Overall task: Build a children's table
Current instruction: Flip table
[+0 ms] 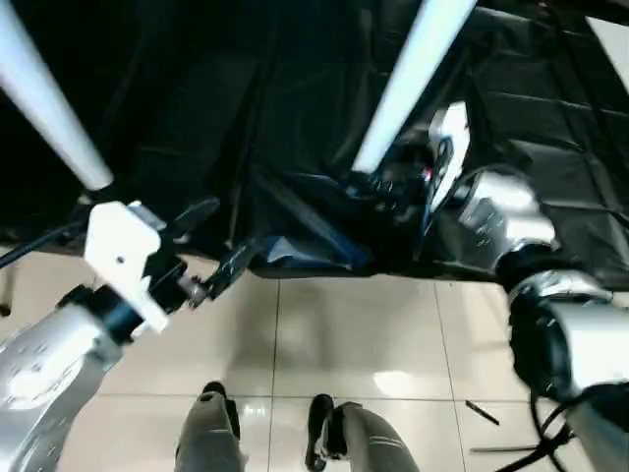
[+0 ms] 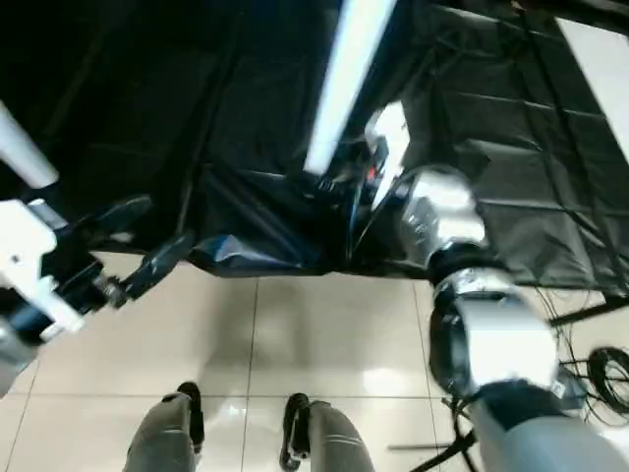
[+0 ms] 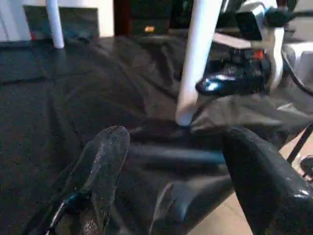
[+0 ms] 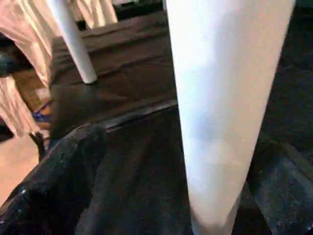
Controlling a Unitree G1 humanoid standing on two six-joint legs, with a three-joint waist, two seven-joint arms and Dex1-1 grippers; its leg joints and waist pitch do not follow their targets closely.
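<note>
Two white tube legs of the children's table stand upright out of a black sheet (image 1: 295,118). One leg (image 1: 49,98) rises at the left, the other leg (image 1: 413,69) at the middle right. My right gripper (image 1: 385,185) is at the foot of the right-hand leg (image 4: 225,98), open, with one black finger (image 4: 63,166) on each side of the tube and a gap showing on one side. My left gripper (image 1: 211,244) hangs open and holds nothing at the sheet's near edge, below the left leg. From the left wrist view the right-hand leg (image 3: 195,58) and my right gripper (image 3: 230,83) stand ahead.
The black sheet ends in a crumpled edge (image 1: 295,256) over a pale tiled floor (image 1: 354,334). My feet (image 1: 211,413) stand close to it. Cables (image 2: 600,374) lie on the floor at the right. A white panel (image 1: 614,39) shows at the far right.
</note>
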